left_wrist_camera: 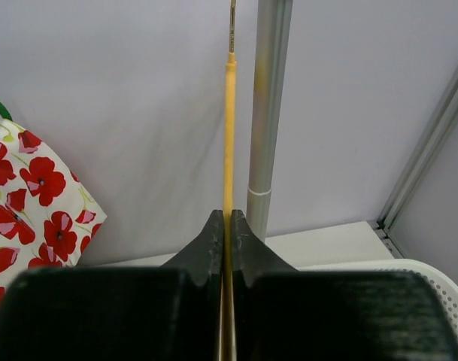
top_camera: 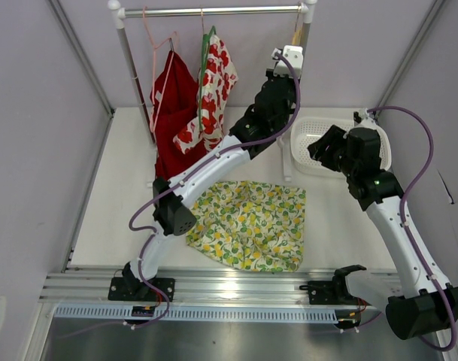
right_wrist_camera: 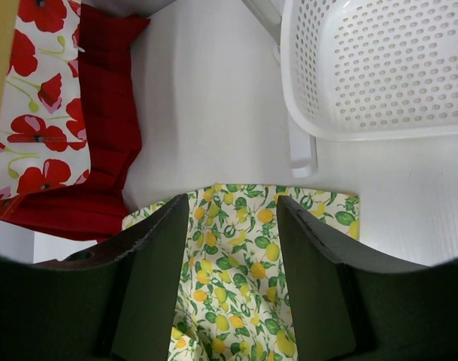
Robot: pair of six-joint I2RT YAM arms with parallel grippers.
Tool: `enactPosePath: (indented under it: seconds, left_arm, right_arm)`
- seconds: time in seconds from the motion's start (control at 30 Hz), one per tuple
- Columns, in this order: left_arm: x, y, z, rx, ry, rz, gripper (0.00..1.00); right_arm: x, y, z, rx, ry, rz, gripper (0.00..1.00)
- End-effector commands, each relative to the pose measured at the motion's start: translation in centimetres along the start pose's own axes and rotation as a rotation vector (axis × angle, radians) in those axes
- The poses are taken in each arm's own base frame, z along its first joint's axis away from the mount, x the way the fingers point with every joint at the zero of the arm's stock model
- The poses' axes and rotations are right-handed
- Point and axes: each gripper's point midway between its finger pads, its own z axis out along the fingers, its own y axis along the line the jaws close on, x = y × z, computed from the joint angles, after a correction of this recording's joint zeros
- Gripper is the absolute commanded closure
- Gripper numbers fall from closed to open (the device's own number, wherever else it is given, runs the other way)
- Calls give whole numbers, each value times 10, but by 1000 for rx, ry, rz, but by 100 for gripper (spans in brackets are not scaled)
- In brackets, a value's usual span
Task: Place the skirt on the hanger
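I can read no text, label, brand or number on anything in my three views.

walls: plain pale lilac-grey panels (top_camera: 48, 150) behind and on either side of left gripper (left_wrist_camera: 227, 218), grey metal corner strips (left_wrist_camera: 424, 143) | rack: silver metal clothes rail (top_camera: 213, 11), its upright post (left_wrist_camera: 268, 113) just right of that gripper | floor: white tabletop (right_wrist_camera: 206, 98) beneath right gripper (right_wrist_camera: 232, 207) | near edge: slotted aluminium beam (top_camera: 236, 286), glare on it | light: even, soft
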Motion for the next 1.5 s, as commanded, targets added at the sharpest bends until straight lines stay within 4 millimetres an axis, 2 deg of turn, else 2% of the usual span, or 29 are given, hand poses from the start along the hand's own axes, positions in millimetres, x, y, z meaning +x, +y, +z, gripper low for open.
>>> enactPosePath:
  seconds: [0.0, 0.37, 0.5, 0.53, 0.57, 0.63, 0.67, 0.73, 0.77, 0.8, 0.87, 0.93, 1.0, 1.07, 1.1, 1.2, 1.27, 1.3, 1.37, 1.43, 1.47]
  left_arm:
    - [-64, 23, -5, -53, -131, -39, 100]
    - [-109, 53, -13, -109, -215, -34, 100]
    - [-123, 57, -19, -89, -223, -28, 100]
    - [-120, 56, -20, -78, -214, -19, 100]
    - [-130, 59, -25, -71, -226, -25, 100]
    - [-131, 58, -28, -48, -218, -16, 100]
    - [-137, 59, -32, -32, -223, -24, 100]
    - [-136, 59, -36, -19, -214, -20, 100]
    - [-123, 56, -36, -5, -188, 1, 100]
    - [-136, 61, -43, -2, -204, -16, 100]
    - [-142, 62, -49, 18, -212, -27, 100]
    - [-135, 63, -56, 41, -184, -12, 100]
    - [-119, 57, -59, 81, -148, 1, 100]
    - [-125, 60, -72, 110, -154, -17, 100]
    - [-115, 57, -76, 142, -140, -7, 100]
    - [-124, 59, -96, 207, -144, -27, 100]
    - [-123, 63, -114, 249, -132, -37, 100]
    - [-114, 63, -120, 269, -111, -38, 100]
    - [-121, 67, -142, 327, -112, -71, 100]
    - [-105, 65, -157, 380, -65, -70, 100]
    - [-105, 71, -169, 393, -54, -83, 100]
  right_arm:
    - [-13, 8, -6, -43, -44, -24, 44]
    - [-6, 10, -1, -62, -19, -29, 44]
    - [-7, 10, 1, -65, -20, -29, 44]
    - [-8, 10, 1, -66, -22, -29, 44]
    - [-7, 10, 2, -65, -21, -30, 44]
    - [-8, 10, 2, -66, -22, -30, 44]
    - [-6, 9, 3, -62, -19, -30, 44]
    - [-6, 9, 3, -65, -18, -32, 44]
    - [-6, 10, 3, -66, -20, -32, 44]
    - [-5, 8, 5, -62, -17, -30, 44]
    - [-5, 8, 4, -63, -20, -31, 44]
    - [-2, 6, 6, -58, -10, -38, 44]
    - [-1, 4, 6, -52, -9, -39, 43]
    - [-1, 3, 5, -48, -8, -42, 43]
    - [-1, 2, 5, -44, -10, -42, 43]
    - [0, 1, 3, -38, -4, -42, 43]
    - [0, -1, 0, -28, 1, -44, 43]
    - [-1, -2, -1, -25, -1, -45, 43]
    - [0, -4, -5, -18, 0, -47, 43]
    - [1, -5, -11, -17, 5, -53, 43]
    - [-1, -4, -13, -24, 2, -62, 42]
